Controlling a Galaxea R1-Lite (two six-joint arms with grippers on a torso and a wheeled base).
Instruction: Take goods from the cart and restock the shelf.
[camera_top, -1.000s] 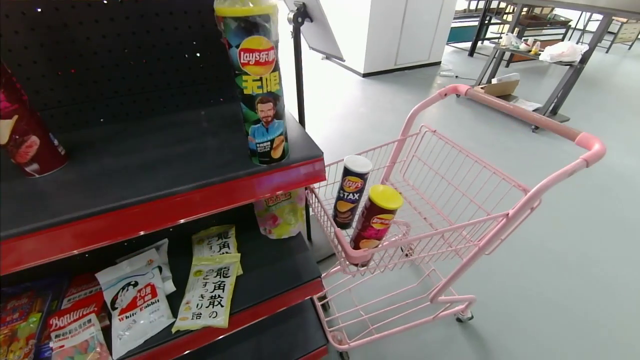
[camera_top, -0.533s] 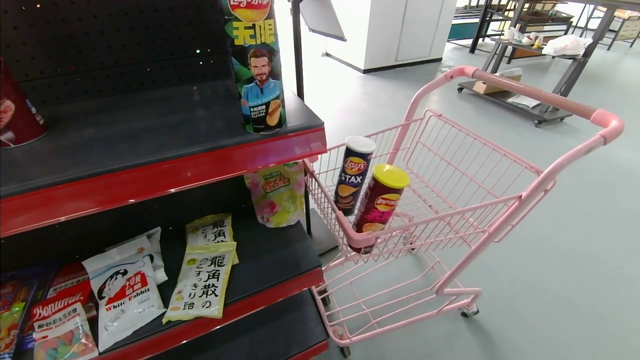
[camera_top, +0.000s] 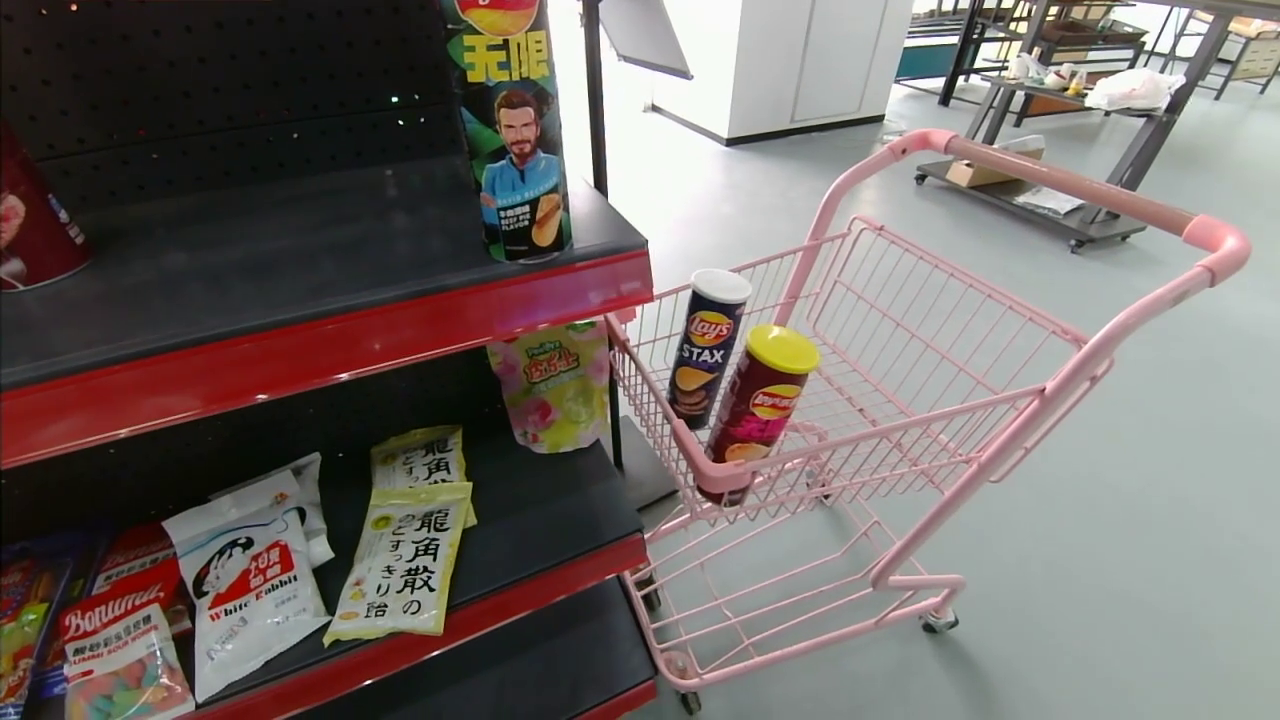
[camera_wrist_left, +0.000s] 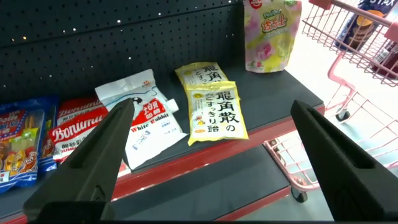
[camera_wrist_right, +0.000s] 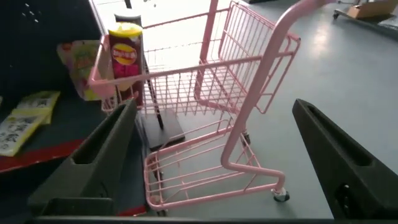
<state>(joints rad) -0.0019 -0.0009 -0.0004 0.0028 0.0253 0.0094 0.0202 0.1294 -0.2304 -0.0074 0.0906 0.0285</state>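
Observation:
A pink cart stands right of the black shelf unit with red edges. In its basket a dark blue chip can with a white lid stands upright, and a maroon can with a yellow lid leans beside it. A tall green-and-black can stands on the upper shelf's right end, and a maroon can at its left. My left gripper is open before the lower shelf. My right gripper is open, facing the cart and the maroon can.
Candy bags lie on the lower shelf: yellow ones, a white one and a pink-green pouch. A pole rises behind the shelf's right end. Tables stand far behind the cart, with open grey floor to the right.
The head camera has moved lower, so the shelf and cart shifted up in the picture. The cans, cart and shelf goods have not moved.

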